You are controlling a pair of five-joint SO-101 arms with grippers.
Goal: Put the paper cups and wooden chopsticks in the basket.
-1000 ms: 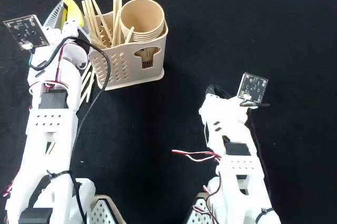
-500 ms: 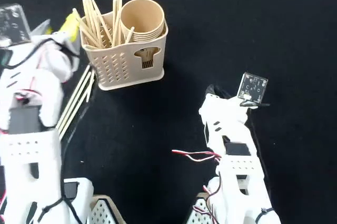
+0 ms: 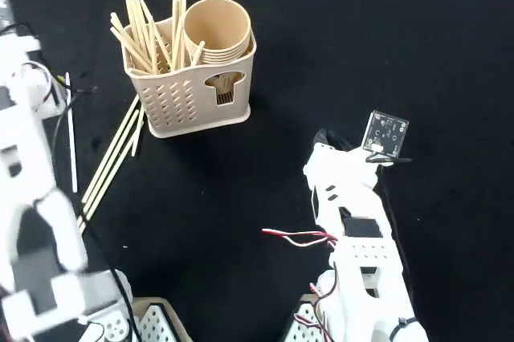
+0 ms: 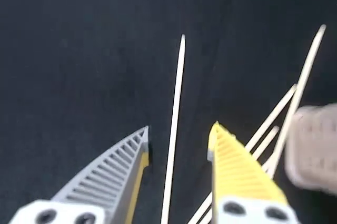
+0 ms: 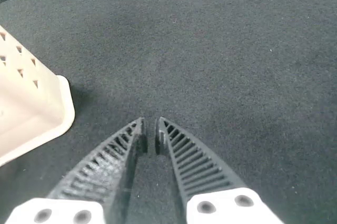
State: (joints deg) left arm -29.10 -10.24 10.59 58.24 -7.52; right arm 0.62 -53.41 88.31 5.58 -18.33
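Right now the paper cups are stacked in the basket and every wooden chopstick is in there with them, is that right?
Not quite. The paper cups are stacked in the basket, and many chopsticks stand beside them, but not every one. Several loose chopsticks lie on the table to the left of the basket, with a single chopstick farther left. The high view shows this.

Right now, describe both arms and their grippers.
The left arm and right arm are white with black motors; the right trails red-and-white wires. The left gripper has one grey and one yellow ribbed, pointed finger; the right gripper has two dark grey ones.
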